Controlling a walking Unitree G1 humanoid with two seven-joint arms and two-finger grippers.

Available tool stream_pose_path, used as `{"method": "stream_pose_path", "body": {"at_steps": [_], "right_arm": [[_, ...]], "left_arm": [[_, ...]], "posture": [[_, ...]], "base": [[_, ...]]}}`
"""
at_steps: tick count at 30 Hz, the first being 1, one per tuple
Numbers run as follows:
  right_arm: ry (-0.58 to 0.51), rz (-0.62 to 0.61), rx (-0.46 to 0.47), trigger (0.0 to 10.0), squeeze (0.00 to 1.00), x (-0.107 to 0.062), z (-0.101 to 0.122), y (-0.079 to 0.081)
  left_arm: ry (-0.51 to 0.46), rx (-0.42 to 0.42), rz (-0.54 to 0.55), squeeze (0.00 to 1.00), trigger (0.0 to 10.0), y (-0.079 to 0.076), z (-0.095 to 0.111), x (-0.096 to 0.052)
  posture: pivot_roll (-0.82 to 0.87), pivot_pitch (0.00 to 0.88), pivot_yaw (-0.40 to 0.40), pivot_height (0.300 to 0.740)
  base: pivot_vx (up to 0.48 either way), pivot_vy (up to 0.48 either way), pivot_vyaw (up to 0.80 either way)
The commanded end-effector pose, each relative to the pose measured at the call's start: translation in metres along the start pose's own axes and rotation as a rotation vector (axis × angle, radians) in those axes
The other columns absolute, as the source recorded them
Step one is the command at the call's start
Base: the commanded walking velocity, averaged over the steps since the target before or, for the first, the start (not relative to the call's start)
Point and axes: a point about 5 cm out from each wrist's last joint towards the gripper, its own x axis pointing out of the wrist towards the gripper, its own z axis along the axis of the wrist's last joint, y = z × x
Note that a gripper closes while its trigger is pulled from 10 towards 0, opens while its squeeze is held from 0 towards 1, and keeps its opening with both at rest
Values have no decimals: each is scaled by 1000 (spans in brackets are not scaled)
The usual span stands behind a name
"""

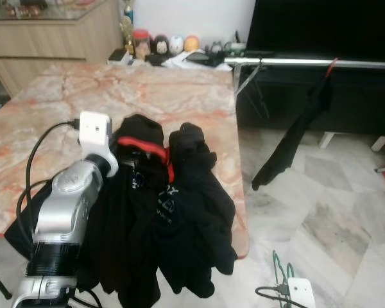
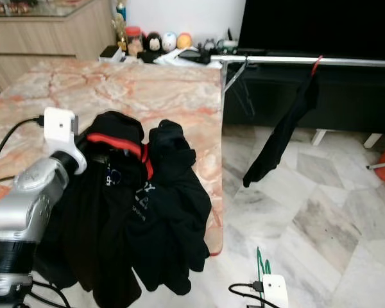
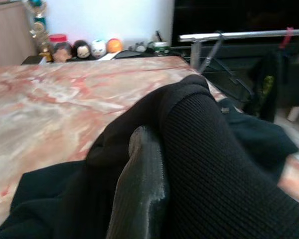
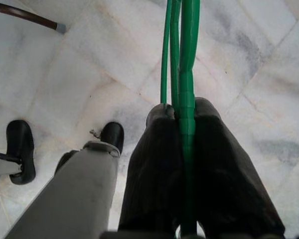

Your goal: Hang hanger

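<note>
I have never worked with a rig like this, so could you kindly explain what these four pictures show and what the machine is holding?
This is a wheeled humanoid robot with two silver arms, each ending in two long black fingers. The two wide pictures come from the cameras in its head, looking down and forward. The other two come from cameras on its wrists, looking along the fingers.

Before it stands a marble table with a heap of black clothes draped over its near edge. The left gripper is buried in those clothes. The right gripper, low over the tiled floor, is shut on a green hanger. Past the table runs a metal rail, where a dark garment already hangs.
</note>
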Motion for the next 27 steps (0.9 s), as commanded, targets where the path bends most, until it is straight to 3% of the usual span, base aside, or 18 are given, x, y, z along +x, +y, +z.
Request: {"method": "stream_pose_path", "body": {"at_steps": [1, 4, 6, 7, 15, 19, 24, 27], "right_arm": [[1, 0, -9, 10000, 0, 0, 0, -1], [-1, 0, -8, 10000, 0, 0, 1, -1], [-1, 0, -7, 10000, 0, 0, 1, -1], [-1, 0, -7, 10000, 0, 0, 1, 0], [-3, -1, 1, 10000, 0, 0, 2, 0], [-2, -3, -2, 10000, 0, 0, 2, 0], [-3, -4, -20, 10000, 0, 0, 3, -1], [-2, -6, -23, 10000, 0, 0, 3, -1]], "left_arm": [[25, -5, -100, 0, 10000, -16, 0, -7], [37, -13, -169, 0, 10000, -27, 0, -14], [47, -17, -192, 765, 10000, -30, 0, -16], [57, -18, -222, 1000, 10000, -34, 0, -17], [145, 72, -278, 1000, 10000, -43, -10, -22], [198, 151, -186, 1000, 10000, -37, -18, -18], [244, 280, -162, 1000, 10000, -33, -24, -20], [255, 346, -21, 1000, 10000, -18, -25, -18]], "posture": [[196, 0, -10, 732], [197, 0, -8, 732], [197, 0, -6, 732], [196, 0, -4, 732], [191, 0, 1, 732], [194, 0, -1, 732], [193, 0, -4, 732], [195, 0, -5, 732]], "base": [[0, 0, 0], [0, 0, 0], [0, 0, 0], [0, 0, 0], [0, 0, 0], [0, 0, 0], [0, 0, 0], [0, 0, 0]]}}
